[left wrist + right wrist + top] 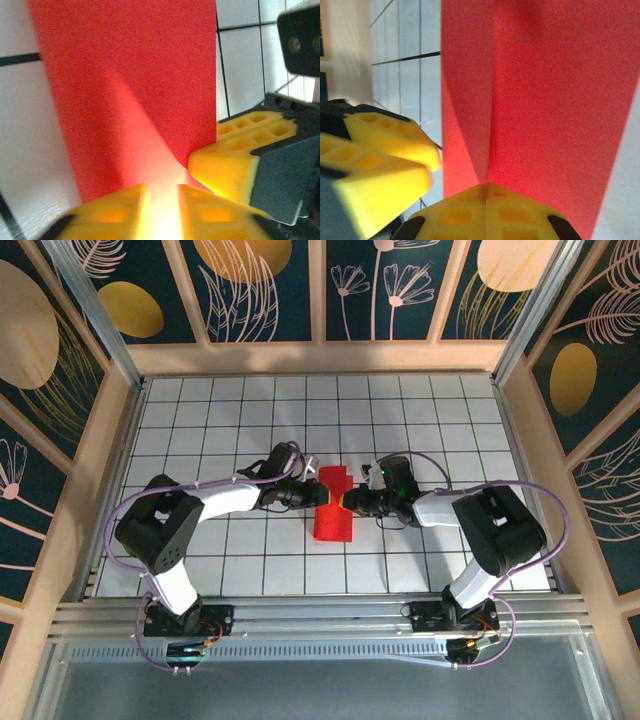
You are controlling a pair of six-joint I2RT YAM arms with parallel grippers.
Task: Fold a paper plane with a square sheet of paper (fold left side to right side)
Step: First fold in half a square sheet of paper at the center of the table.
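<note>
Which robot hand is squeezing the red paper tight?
The right gripper: its jaws are closed on the red paper. The left gripper has a gap.

White gridded tabletop, dark floral wall panels — gold leaves, pale wooden frame

Matt red sheet of paper, smooth white table

A white gridded tabletop occupies the centre of the frame. Dark blue floral wall panels in wooden frames line the top and sides. An aluminium rail crosses the bottom.
</note>
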